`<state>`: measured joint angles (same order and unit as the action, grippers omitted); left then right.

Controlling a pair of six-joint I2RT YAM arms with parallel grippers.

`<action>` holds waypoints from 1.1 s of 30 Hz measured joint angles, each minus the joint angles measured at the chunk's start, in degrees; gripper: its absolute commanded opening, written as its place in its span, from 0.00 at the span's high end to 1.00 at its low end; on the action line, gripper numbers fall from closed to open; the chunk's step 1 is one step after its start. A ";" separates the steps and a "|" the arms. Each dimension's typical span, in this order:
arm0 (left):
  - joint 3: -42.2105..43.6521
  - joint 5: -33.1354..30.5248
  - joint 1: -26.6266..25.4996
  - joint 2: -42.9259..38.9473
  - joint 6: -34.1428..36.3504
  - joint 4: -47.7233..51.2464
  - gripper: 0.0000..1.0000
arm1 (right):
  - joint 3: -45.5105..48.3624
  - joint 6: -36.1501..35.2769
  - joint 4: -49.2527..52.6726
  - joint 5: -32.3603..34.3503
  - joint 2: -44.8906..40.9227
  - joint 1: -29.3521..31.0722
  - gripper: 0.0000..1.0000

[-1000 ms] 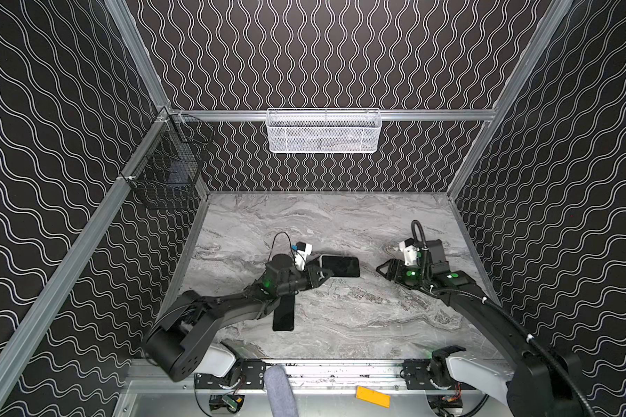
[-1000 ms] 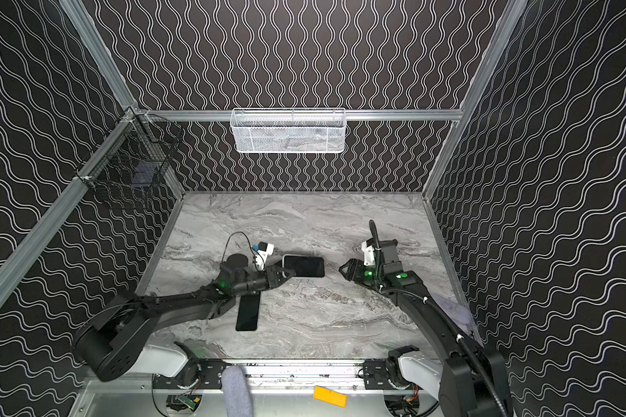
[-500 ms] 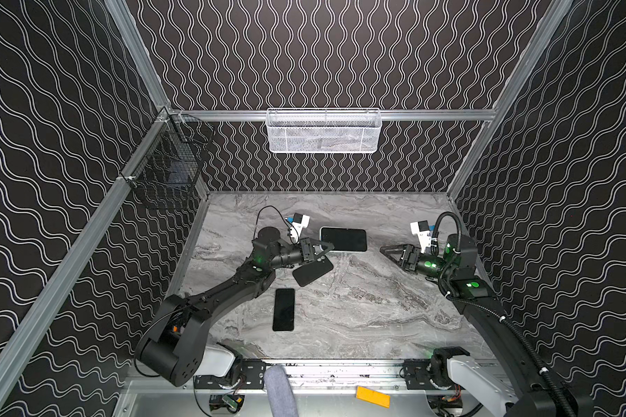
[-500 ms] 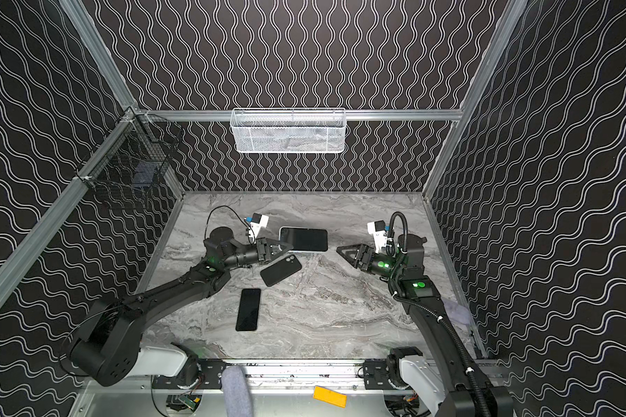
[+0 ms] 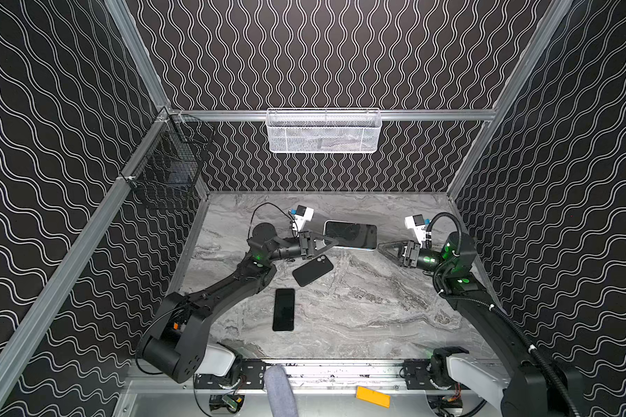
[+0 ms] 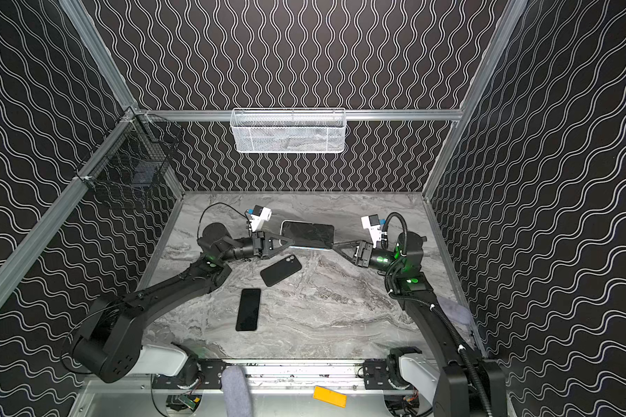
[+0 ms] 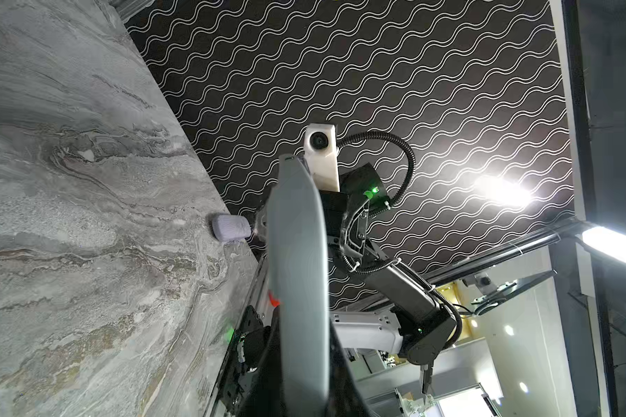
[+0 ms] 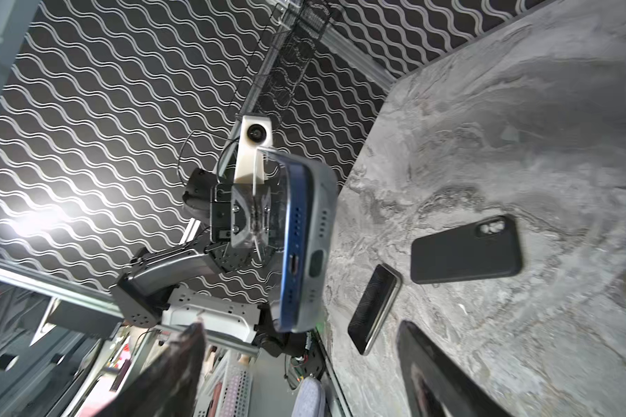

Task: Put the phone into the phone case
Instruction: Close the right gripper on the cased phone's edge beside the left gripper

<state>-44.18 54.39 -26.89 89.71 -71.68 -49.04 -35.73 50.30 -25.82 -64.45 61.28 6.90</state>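
A blue phone [image 8: 297, 245] (edge-on) hangs in mid-air; black case [image 8: 465, 252] and dark phone [image 8: 374, 307] lie on the table [image 8: 521, 126].

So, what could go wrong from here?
1. The left claw grips the phone by one end only, in the air; a push from the open right claw could twist it loose.
2. If it drops, it may hit the black case or black phone lying nearby.
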 measured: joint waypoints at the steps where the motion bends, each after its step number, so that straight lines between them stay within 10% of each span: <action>1: 0.00 0.00 0.00 0.00 0.00 0.02 1.00 | 0.00 0.70 -1.18 -0.35 0.52 0.63 0.22; 33: 0.37 -0.20 0.00 1.22 -0.37 -2.71 1.00 | 1.07 13.73 -17.49 -1.27 6.29 3.21 0.88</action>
<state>-43.81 54.19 -26.89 90.94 -72.05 -51.75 -34.65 64.03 -43.31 -65.71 67.57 10.11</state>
